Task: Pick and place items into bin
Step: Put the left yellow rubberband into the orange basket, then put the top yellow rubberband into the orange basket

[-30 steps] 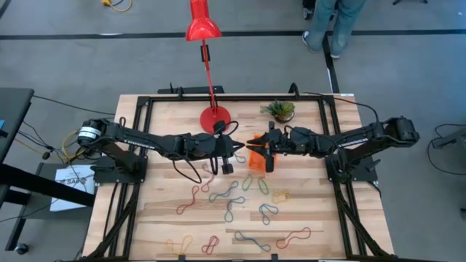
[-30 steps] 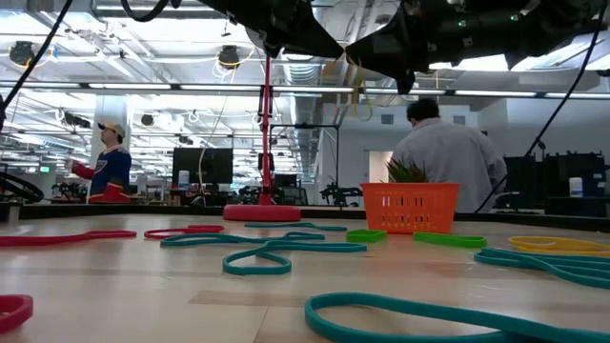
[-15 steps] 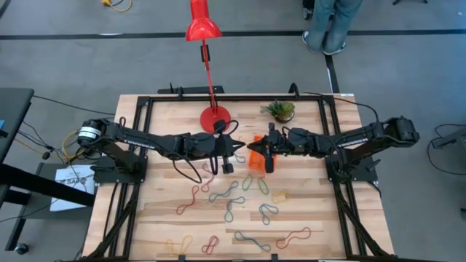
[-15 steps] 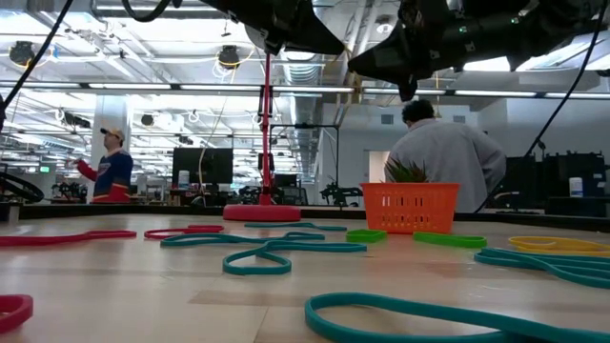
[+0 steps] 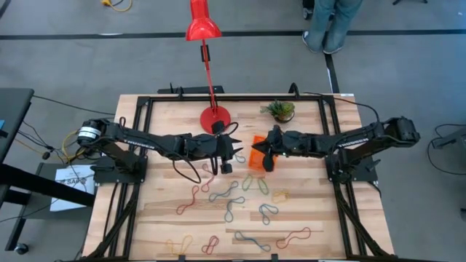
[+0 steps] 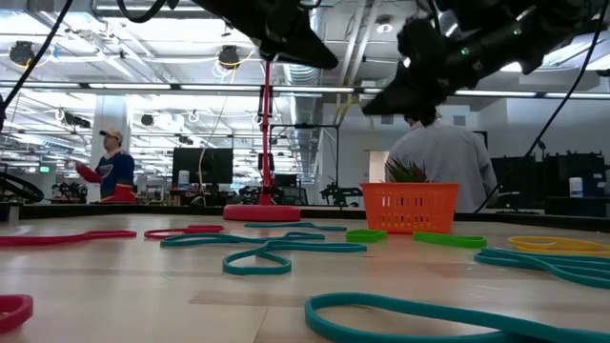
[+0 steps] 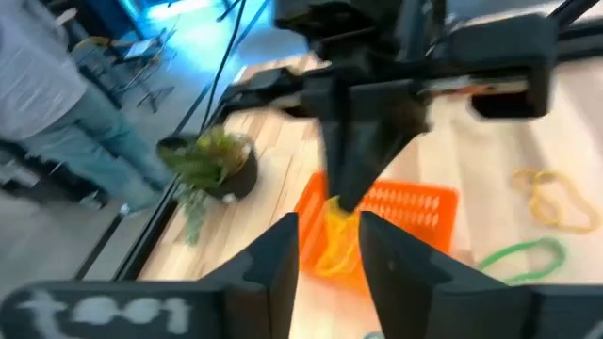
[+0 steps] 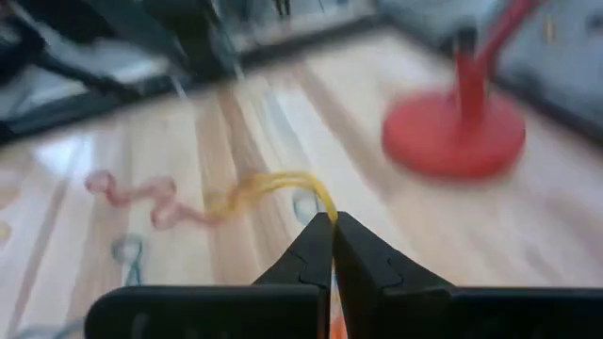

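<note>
Yellow band (image 8: 283, 185), thin and looped, hangs clamped in the right fingers (image 8: 332, 247) above the orange bin (image 5: 257, 152); left fingers (image 7: 327, 247) apart.

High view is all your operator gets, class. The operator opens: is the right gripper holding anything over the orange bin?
Observer: Yes. The right wrist view shows the right gripper shut on a yellow band.
Operator: Is the band in the bin?
Observer: The left wrist view shows it dangling from the fingertips over the bin. I cannot tell whether it touches.
Operator: And the left gripper?
Observer: The left gripper is open and empty, pointing toward the bin.
</note>
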